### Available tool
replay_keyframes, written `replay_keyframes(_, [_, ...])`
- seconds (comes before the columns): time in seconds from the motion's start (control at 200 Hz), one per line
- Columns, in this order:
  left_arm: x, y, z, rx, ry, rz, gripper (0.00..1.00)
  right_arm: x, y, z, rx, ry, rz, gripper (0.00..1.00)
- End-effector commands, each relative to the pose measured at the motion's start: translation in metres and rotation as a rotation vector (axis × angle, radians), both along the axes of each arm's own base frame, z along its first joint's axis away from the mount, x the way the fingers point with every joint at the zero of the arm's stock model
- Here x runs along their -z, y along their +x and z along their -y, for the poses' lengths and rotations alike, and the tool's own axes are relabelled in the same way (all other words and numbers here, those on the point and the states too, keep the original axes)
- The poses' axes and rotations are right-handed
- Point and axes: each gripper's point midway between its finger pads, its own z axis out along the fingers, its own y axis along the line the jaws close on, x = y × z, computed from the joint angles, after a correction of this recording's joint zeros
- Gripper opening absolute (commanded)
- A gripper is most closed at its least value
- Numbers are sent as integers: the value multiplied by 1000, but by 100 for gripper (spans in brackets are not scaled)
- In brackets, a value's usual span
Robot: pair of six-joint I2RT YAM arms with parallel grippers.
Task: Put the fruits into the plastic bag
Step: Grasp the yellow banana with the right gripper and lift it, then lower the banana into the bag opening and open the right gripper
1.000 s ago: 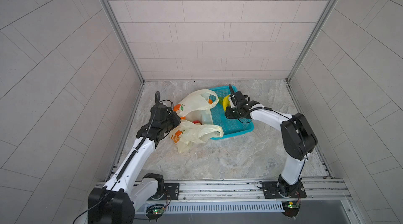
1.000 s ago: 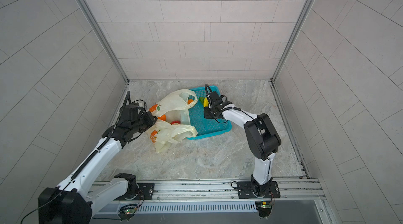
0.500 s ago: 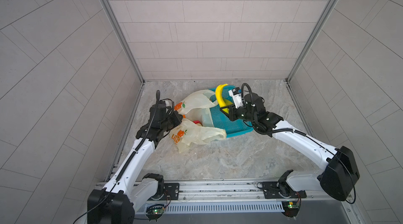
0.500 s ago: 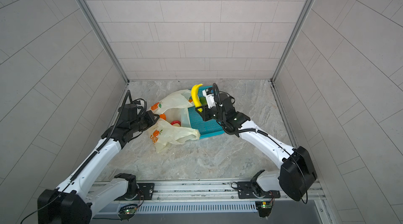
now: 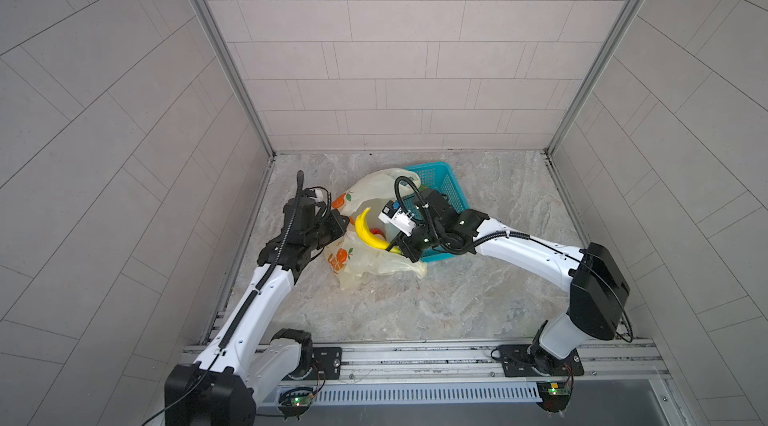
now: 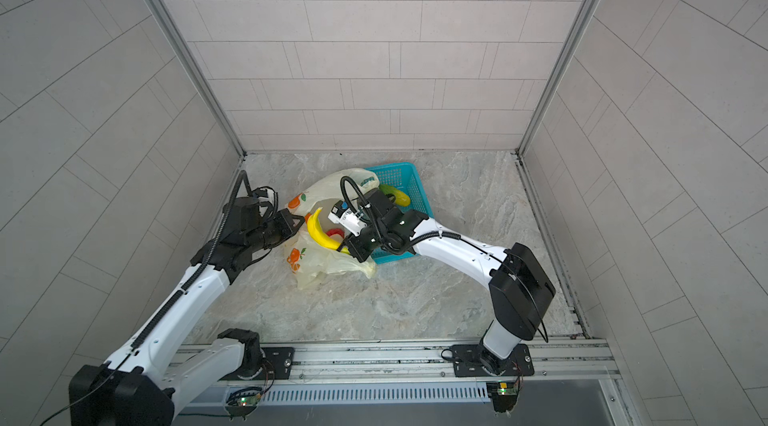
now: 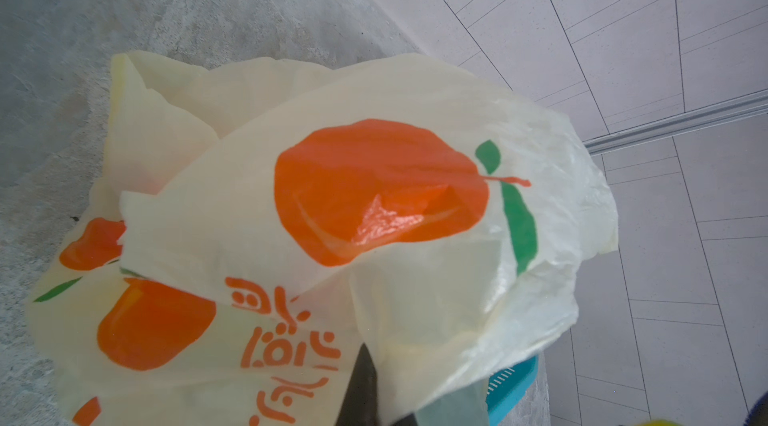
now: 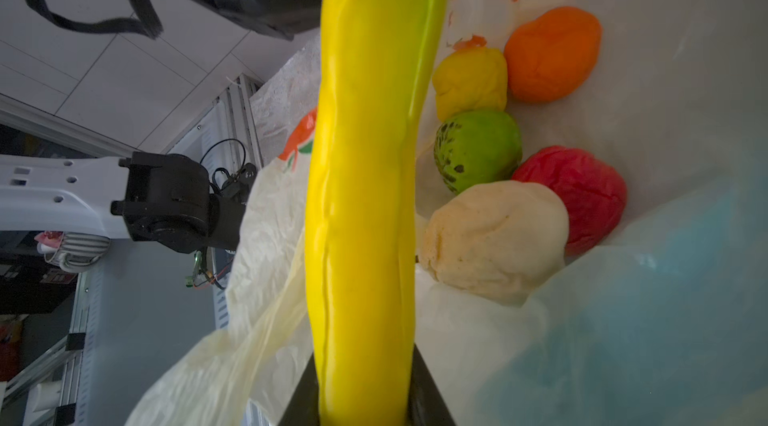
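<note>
Top views, both: the plastic bag (image 5: 374, 266) lies on the marble floor (image 5: 415, 312), just beside the teal basket (image 5: 451, 187) and partly over its left edge, w/ its mouth open upward. The left gripper (image 5: 341, 224) is closed, pinching the bag's rim on the left side. The right gripper (image 5: 395, 247) is clamped on one end of the banana (image 5: 367, 230); the rest of it points up and left over the bag mouth. In a top view a green-yellow fruit (image 6: 397, 195) lies in the basket. Left wrist: mostly bag film w/ orange prints, one dark finger (image 7: 360, 386) under the film, a basket corner near. Right wrist: the banana runs out from between the two fingers (image 8: 428, 403), gripped at its end. Inside the bag lie the orange fruit (image 8: 552, 54), yellow fruit (image 8: 471, 79), green fruit (image 8: 478, 150), red fruit (image 8: 582, 195) and pale cream fruit (image 8: 494, 241), all close together.
</note>
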Motion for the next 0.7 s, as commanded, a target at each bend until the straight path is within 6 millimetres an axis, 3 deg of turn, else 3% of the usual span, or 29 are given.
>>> replay_keyframes(0.0, [-26,4,5,32,-1,84,0,4,-6,6,-49,-40,7,24])
replay_keyframes(0.21, [-33,1,13,83,8,111,0,19,19,9,31,-113,30,24])
replay_keyframes(0.33, [-33,-1,15,95,12,112,0,17,39,7,88,-140,53,25])
replay_keyframes(0.52, [-33,-2,15,95,15,114,0,10,74,-4,162,-187,95,26])
replay_keyframes(0.696, [-32,-3,15,90,12,118,0,24,105,-22,249,-211,62,27])
